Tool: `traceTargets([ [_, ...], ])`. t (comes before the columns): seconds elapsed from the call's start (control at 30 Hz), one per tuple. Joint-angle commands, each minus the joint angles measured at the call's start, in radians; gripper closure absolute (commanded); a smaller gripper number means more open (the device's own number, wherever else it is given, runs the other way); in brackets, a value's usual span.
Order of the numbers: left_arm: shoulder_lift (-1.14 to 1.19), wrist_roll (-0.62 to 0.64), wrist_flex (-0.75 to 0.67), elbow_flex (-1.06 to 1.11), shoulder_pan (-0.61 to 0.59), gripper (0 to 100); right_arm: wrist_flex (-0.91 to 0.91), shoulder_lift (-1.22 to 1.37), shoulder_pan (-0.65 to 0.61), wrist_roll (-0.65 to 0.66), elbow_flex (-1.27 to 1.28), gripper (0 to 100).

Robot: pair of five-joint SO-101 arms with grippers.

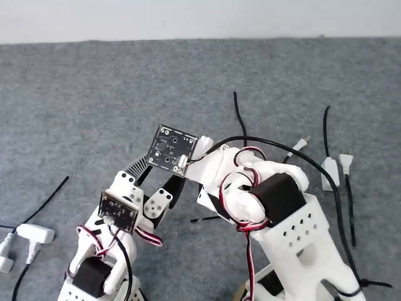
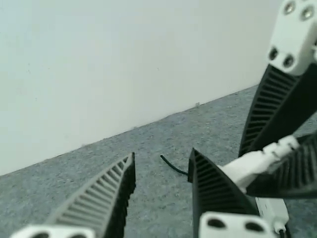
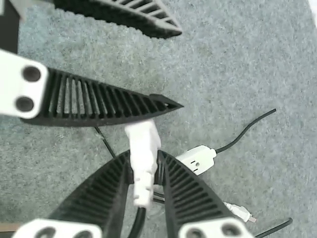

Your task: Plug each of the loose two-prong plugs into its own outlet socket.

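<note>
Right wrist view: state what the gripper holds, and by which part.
Right gripper clamps a white plug by the middle of its body; the plug's front end protrudes free.

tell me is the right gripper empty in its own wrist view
No, the right gripper is shut on a white plug, which pokes out past the gripper's tip.

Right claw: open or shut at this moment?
Shut on a white connector. The right claw presses against it on both sides.
</note>
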Motion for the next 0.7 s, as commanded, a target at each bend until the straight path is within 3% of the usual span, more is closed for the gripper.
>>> traceTargets([
  [0.0, 0.012, 0.008, -0.006, 0.018, 0.051, 81, -0.002, -0.031, -0.035, -0.014, -0.086, 99.0],
  [0.67, 0.012, 0.006, -0.006, 0.041, 0.095, 81, -0.004, -0.031, -0.111, -0.074, -0.086, 99.0],
])
